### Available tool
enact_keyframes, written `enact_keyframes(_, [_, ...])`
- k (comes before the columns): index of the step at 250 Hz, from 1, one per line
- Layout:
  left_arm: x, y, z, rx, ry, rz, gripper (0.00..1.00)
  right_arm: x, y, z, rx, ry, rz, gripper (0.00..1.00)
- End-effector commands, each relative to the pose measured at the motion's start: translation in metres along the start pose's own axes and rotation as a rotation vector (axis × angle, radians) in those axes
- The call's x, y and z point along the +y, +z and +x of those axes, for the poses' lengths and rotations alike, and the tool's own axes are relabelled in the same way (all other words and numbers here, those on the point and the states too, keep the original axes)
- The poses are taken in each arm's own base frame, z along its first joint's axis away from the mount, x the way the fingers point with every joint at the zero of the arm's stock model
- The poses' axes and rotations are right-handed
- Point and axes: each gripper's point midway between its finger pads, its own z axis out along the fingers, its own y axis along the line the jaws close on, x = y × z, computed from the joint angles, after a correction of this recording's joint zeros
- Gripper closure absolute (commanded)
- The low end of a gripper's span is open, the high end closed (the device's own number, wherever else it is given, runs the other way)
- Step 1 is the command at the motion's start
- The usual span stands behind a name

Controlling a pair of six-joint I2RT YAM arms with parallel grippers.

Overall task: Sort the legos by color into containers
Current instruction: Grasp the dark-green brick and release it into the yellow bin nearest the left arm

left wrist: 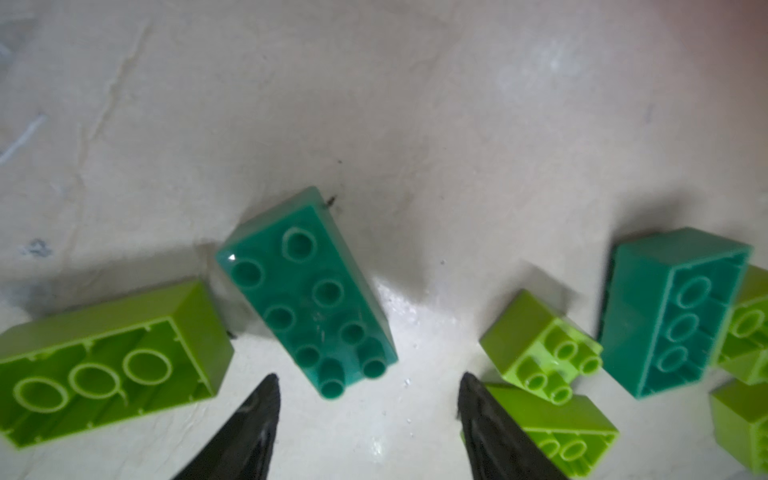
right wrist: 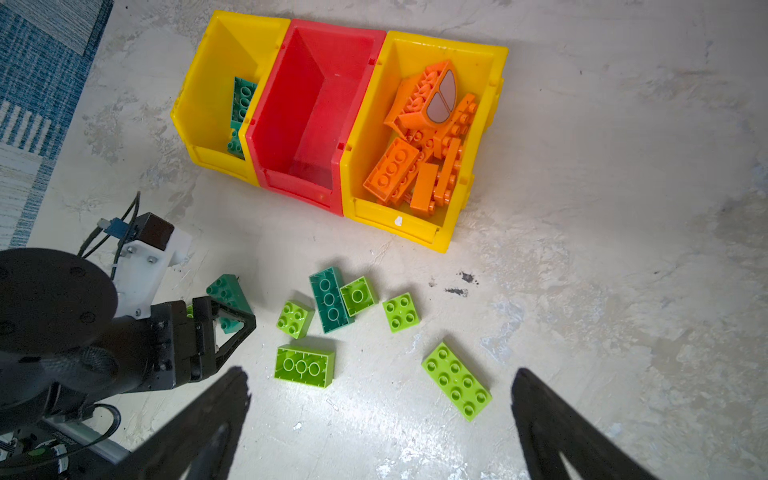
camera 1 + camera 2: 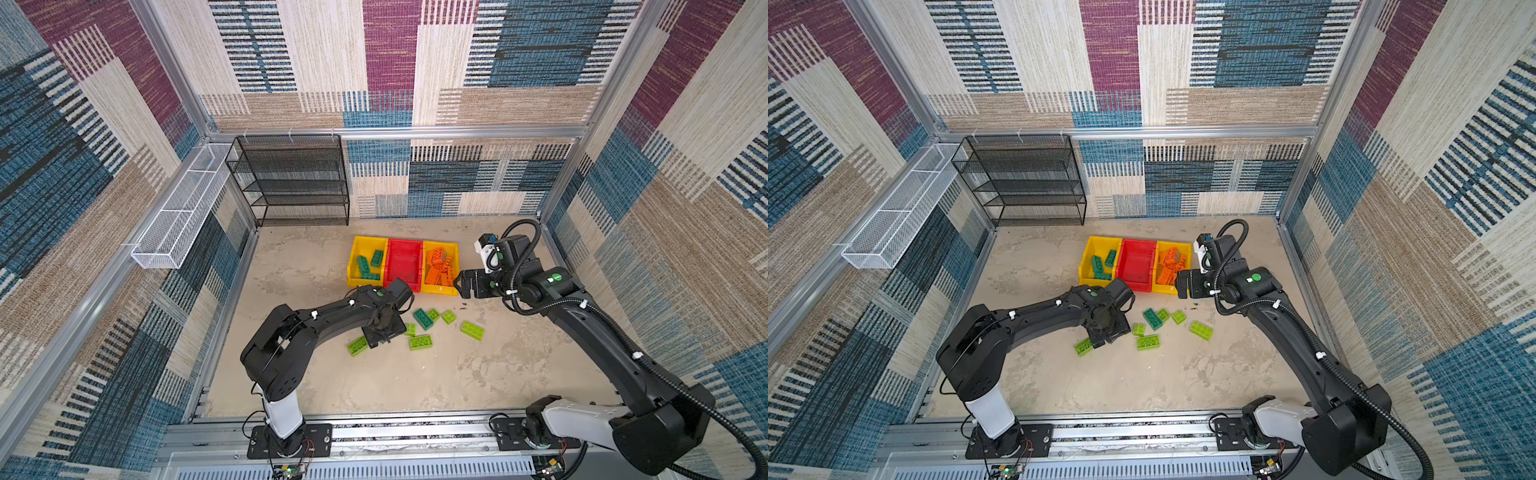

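My left gripper (image 1: 369, 376) hangs open just over the floor, and a dark teal lego (image 1: 307, 291) lies studs-up just past its fingertips, not gripped. That brick is hidden under the left gripper (image 3: 380, 336) in both top views. Several lime legos (image 3: 420, 342) and another dark teal one (image 3: 423, 319) lie loose beside it. Three containers stand in a row: a yellow bin (image 3: 351, 266) with dark teal bricks, an empty red bin (image 3: 403, 259) and a yellow bin (image 3: 440, 291) with orange bricks. My right gripper (image 3: 459, 286) is open and empty beside the orange bin's front corner.
A black wire-mesh shelf rack (image 3: 291, 178) stands at the back left. A long white wire basket (image 3: 183, 208) hangs on the left wall. Metal frame rails border the floor. A lime brick (image 3: 357, 345) lies close by the left gripper.
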Motion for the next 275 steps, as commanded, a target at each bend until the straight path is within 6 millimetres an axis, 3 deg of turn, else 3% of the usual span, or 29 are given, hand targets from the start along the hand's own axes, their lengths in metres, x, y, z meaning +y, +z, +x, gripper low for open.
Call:
enact_keyframes(1, [0.004,0.005,-0.005,0.004,-0.041,0.002,0.31,-0.002,0.0,-0.004,-0.005,0.006,0.017,0.0])
enact_keyframes(84, [0.011,0.027,-0.023,0.015,-0.022,-0.055,0.33,-0.004,-0.001,-0.014,-0.01,0.0,0.042,0.0])
enact_keyframes(97, [0.013,0.027,-0.025,0.019,-0.011,-0.075,0.39,-0.004,0.0,-0.015,-0.011,-0.002,0.044,0.0])
enact_keyframes(120, [0.016,0.026,-0.026,0.032,0.013,-0.106,0.63,-0.004,0.0,-0.017,-0.016,0.002,0.047,0.0])
enact_keyframes(132, [0.017,0.025,-0.025,0.038,0.029,-0.121,0.71,-0.004,0.0,-0.018,-0.018,0.002,0.048,0.0])
enact_keyframes(179, [0.012,-0.001,-0.038,0.004,0.112,-0.159,0.77,-0.004,0.0,-0.024,-0.033,0.003,0.056,0.0])
enact_keyframes(208, [0.003,-0.037,-0.067,-0.096,0.178,-0.166,0.77,-0.004,0.0,-0.029,-0.041,0.003,0.062,0.0])
enact_keyframes(237, [-0.008,-0.071,-0.115,-0.193,0.194,-0.137,0.76,-0.005,0.002,-0.034,-0.047,0.007,0.069,0.0])
enact_keyframes(275, [-0.02,-0.089,-0.179,-0.28,0.189,-0.101,0.75,-0.004,0.007,-0.037,-0.05,0.025,0.065,0.0])
